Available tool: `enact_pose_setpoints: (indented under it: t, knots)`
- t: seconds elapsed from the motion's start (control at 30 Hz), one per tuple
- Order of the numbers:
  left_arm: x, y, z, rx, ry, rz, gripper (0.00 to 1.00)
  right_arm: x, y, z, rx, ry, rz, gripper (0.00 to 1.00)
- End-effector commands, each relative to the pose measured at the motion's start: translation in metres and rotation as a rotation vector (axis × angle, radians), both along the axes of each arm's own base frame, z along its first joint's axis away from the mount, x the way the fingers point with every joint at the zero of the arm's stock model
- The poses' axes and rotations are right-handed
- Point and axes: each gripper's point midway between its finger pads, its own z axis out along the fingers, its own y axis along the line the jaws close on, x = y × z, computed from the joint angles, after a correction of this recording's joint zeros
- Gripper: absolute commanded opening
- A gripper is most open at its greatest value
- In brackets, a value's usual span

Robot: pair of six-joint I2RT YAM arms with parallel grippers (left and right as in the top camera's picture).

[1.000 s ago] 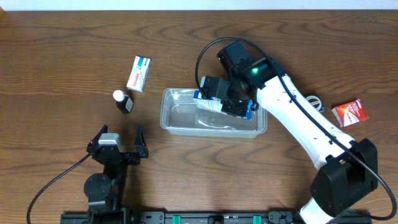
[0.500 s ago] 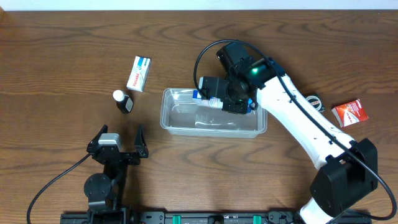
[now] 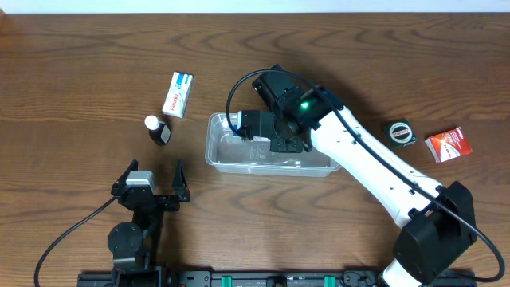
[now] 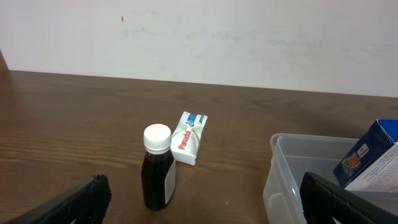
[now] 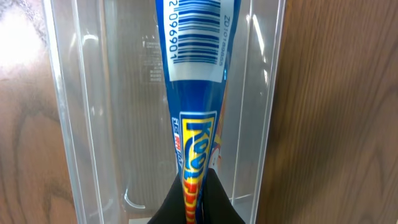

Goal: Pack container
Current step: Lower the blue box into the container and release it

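The clear plastic container [image 3: 217,153] sits mid-table. My right gripper [image 3: 256,132] is shut on a blue box [image 3: 242,125] and holds it inside the container's left end. In the right wrist view the blue box [image 5: 194,93], with a barcode and yellow lettering, hangs between my shut fingers [image 5: 196,199] over the container's floor, between its walls [image 5: 268,93]. My left gripper [image 3: 151,185] is open and empty near the table's front edge. Its wrist view shows the open fingers [image 4: 205,211], the container [image 4: 292,168] and the blue box [image 4: 367,155].
A dark bottle with a white cap [image 3: 158,130] and a white Panadol box [image 3: 178,94] lie left of the container; both also show in the left wrist view, the bottle [image 4: 157,168] and the box [image 4: 189,138]. A tape measure [image 3: 400,133] and a red box [image 3: 448,145] lie at the right.
My right gripper has moved left along the container with the blue box, toward its left end. The tape measure is now uncovered. The left arm has not moved.
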Motion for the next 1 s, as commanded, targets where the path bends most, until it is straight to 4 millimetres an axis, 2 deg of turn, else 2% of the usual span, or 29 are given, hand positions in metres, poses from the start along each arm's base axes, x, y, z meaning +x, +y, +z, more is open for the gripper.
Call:
enact_pose_setpoints:
  t: [0.0,0.33,0.67,0.97]
  knots:
    - [-0.001,-0.002,-0.015,-0.006,0.044,-0.012,0.98,0.003,-0.005,0.002,-0.006,-0.015,-0.018,0.01]
    - [-0.001,-0.002,-0.015,-0.006,0.044,-0.012,0.98,0.005,-0.011,0.0,0.009,0.011,-0.042,0.01]
    - [-0.001,-0.002,-0.015,-0.006,0.044,-0.012,0.98,-0.002,-0.02,-0.021,-0.004,0.056,-0.052,0.01]
    - [-0.001,-0.002,-0.015,-0.006,0.044,-0.012,0.98,0.002,-0.031,-0.03,-0.009,0.063,-0.078,0.01]
